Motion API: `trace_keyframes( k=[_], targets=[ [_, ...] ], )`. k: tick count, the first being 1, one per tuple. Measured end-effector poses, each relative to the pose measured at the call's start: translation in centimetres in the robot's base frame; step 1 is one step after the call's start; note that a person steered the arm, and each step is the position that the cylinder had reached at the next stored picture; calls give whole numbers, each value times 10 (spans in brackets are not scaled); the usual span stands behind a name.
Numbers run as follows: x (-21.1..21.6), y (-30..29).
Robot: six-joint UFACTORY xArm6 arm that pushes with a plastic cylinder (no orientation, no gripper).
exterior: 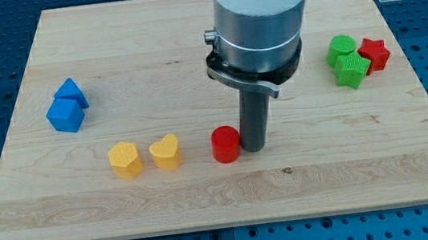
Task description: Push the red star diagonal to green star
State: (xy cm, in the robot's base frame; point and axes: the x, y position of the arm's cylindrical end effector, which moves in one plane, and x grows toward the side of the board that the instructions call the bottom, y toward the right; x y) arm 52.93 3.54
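The red star lies at the view's right, touching the right side of a green block that looks star-shaped. A green round block sits just above that one, touching it. My tip rests on the board near the middle, far to the left of the red star. It stands right beside a red round block, at its right side.
A yellow hexagonal block and a yellow heart-like block lie side by side to the left of the red round block. Two blue blocks sit touching at the view's left. The wooden board lies on a blue perforated table.
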Motion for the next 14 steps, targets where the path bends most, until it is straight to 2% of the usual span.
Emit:
trace_keyframes(
  k=[2,4,5,6,7,8,12,14],
  targets=[
    [0,-19],
    [-68,28],
    [-127,43],
    [-181,94],
    [-214,154],
    [-205,179],
    [-122,210],
    [-99,250]
  ],
)
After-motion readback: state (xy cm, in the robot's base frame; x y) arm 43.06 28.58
